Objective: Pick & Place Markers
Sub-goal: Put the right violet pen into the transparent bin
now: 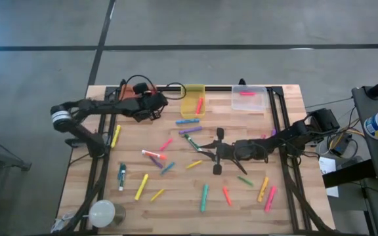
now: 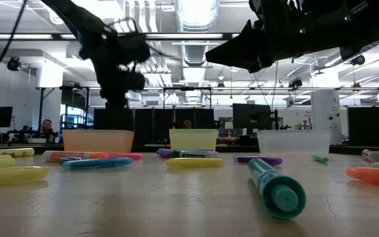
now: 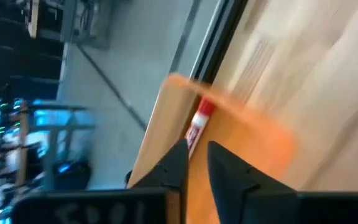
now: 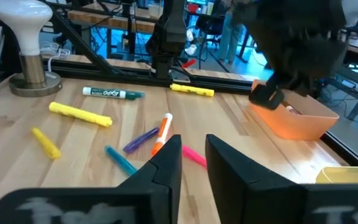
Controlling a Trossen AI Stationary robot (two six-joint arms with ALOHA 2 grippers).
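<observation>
Much of the translucent orange plastic bin [image 1: 138, 88] at the far left of the table is hidden in the high view by the left gripper [image 1: 155, 105], which hangs over it; what lies in it is hard to see there. The left wrist view shows a red-capped marker with a white barrel [image 3: 197, 126] in the bin, just ahead of the narrowly parted, empty fingers.

The surface is a pale wooden plank table [image 1: 176, 203] with a black frame. Beyond it, the low view shows an open room with ceiling lights, dark monitors and seated people far off.

About two dozen short coloured markers [image 1: 141, 186] lie scattered flat across the table. One pink marker [image 1: 247, 93] lies in the clear plastic bin [image 1: 262, 105], and another marker [image 1: 199, 105] leans in the translucent yellow bin [image 1: 190, 105].

The right arm reaches low from the right edge toward the table's middle. The right gripper [image 1: 218, 151] has its fingers narrowly parted and holds nothing, above a purple and an orange marker [image 4: 161, 134].

A white lamp bulb on a round base [image 1: 102, 212] stands at the near left corner.
</observation>
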